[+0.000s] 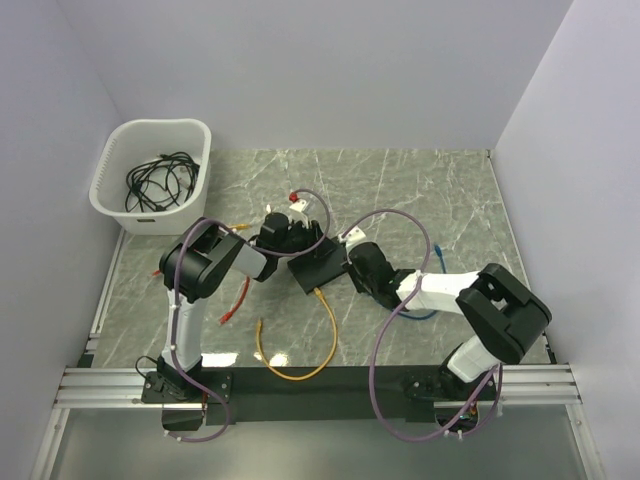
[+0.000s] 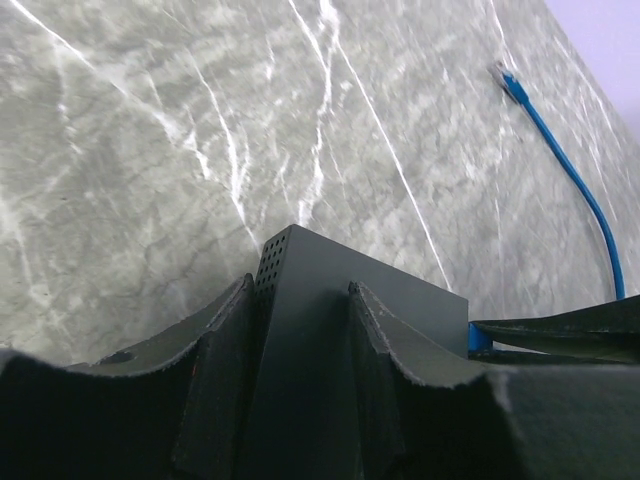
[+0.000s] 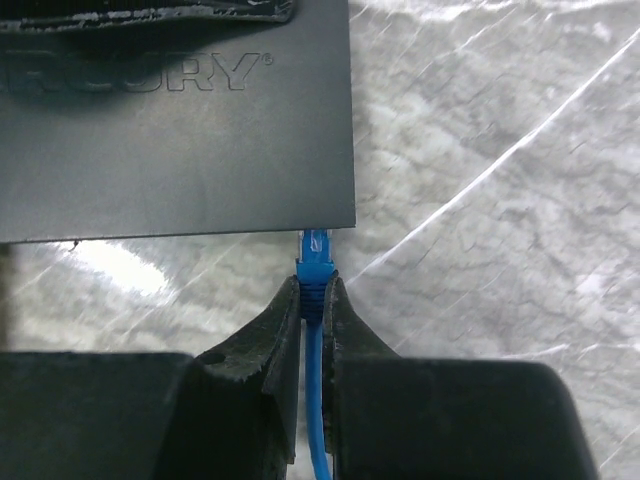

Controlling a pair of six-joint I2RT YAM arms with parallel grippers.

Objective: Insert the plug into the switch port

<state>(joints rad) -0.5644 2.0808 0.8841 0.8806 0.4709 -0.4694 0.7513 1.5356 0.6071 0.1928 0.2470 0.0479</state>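
Note:
The switch (image 1: 316, 270) is a flat black box lying mid-table. My left gripper (image 2: 300, 290) is shut on it, with one finger (image 2: 225, 340) on each side of its end (image 2: 300, 350). From the right, my right gripper (image 3: 315, 292) is shut on the ribbed boot of the blue plug (image 3: 315, 250). The plug's clear tip touches the near edge of the switch (image 3: 180, 130), close to a corner. The lid hides the port face, so I cannot tell how deep the tip sits. In the top view both grippers, left (image 1: 290, 243) and right (image 1: 352, 263), flank the switch.
A yellow cable (image 1: 300, 352) loops from the switch's front edge toward the arm bases. An orange cable (image 1: 238, 298) lies left of it. The blue cable (image 1: 437, 262) trails to the right. A white basket (image 1: 198, 140) of black cords stands at the back left.

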